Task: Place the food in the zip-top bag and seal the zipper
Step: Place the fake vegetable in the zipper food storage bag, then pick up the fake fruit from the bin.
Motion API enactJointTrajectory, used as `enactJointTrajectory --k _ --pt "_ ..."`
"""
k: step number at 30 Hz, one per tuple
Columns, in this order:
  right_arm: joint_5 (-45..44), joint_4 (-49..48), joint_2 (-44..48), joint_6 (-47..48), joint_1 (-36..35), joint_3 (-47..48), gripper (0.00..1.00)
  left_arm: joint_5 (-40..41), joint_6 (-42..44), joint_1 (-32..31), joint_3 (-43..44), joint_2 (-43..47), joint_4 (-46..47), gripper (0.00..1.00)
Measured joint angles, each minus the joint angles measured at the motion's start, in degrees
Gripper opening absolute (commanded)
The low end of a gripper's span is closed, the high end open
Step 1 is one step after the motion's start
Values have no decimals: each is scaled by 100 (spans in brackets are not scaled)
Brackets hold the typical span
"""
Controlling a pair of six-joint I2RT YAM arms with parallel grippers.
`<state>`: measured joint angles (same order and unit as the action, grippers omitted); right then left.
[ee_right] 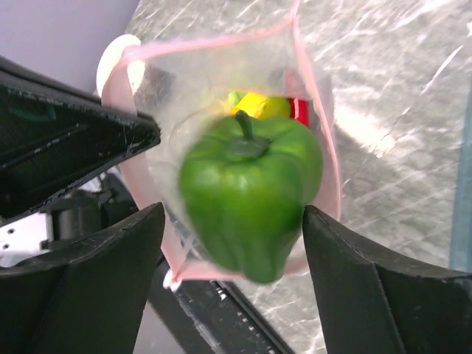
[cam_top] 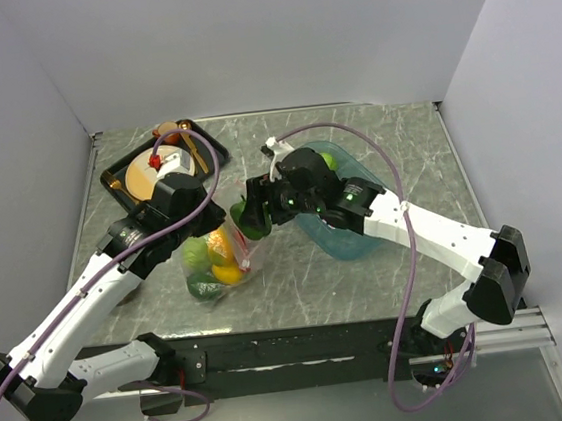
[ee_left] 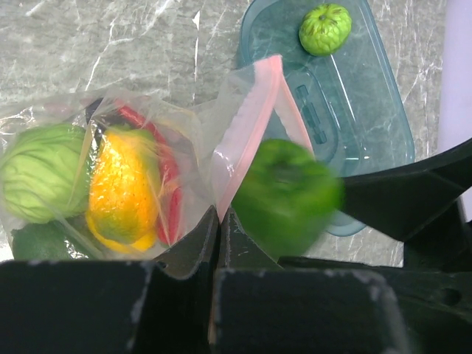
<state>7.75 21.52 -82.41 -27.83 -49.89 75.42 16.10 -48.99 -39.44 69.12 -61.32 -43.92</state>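
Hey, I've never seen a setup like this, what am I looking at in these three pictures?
Two white-and-black robot arms stand at a marbled table. One picture looks down from above; the others come from wrist cameras. The left tool is shut on the mouth of a clear plastic bag holding toy fruit. The right tool stands open over that mouth, a blurred green toy pepper between its fingers, seemingly dropping in. Nearby: a teal plastic tub with one green round fruit, and a black tray.
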Motion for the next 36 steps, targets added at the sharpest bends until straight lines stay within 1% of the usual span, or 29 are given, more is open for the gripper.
enactJointTrajectory --k 1,4,9,11,14,16,19,21,23,25,29,33,36 --pt "-46 13 0 26 -2 24 90 0 0 0 0 0 -2 4" --pt "-214 66 4 90 0 85 97 0 0 0 0 0 -2 4" --pt "-444 199 26 157 0 149 98 0 2 0 0 -2 -7 4" --pt "-649 232 94 166 9 138 100 2 0 0 0 -2 -13 5" --pt "-1032 280 339 146 142 68 100 9 0 0 0 11 -35 6" --pt "-1211 339 522 81 428 7 100 24 2 0 0 44 -57 7" --pt "-1434 466 636 -66 1292 0 100 31 0 0 0 122 -83 7" --pt "-1556 614 531 -101 1899 11 100 28 0 0 0 164 -94 10" --pt "-1554 743 278 -98 2310 63 100 26 2 0 0 173 -90 9" --pt "-1530 833 -129 -90 2542 164 100 24 0 0 0 160 -92 8" --pt "-1545 1086 -1178 -61 2741 629 100 22 0 0 0 122 -92 9" --pt "-1513 1049 -2262 -63 2883 1246 99 24 0 0 0 125 -87 10" --pt "-1526 898 -2850 -114 2981 1502 100 31 0 0 0 127 -98 12"
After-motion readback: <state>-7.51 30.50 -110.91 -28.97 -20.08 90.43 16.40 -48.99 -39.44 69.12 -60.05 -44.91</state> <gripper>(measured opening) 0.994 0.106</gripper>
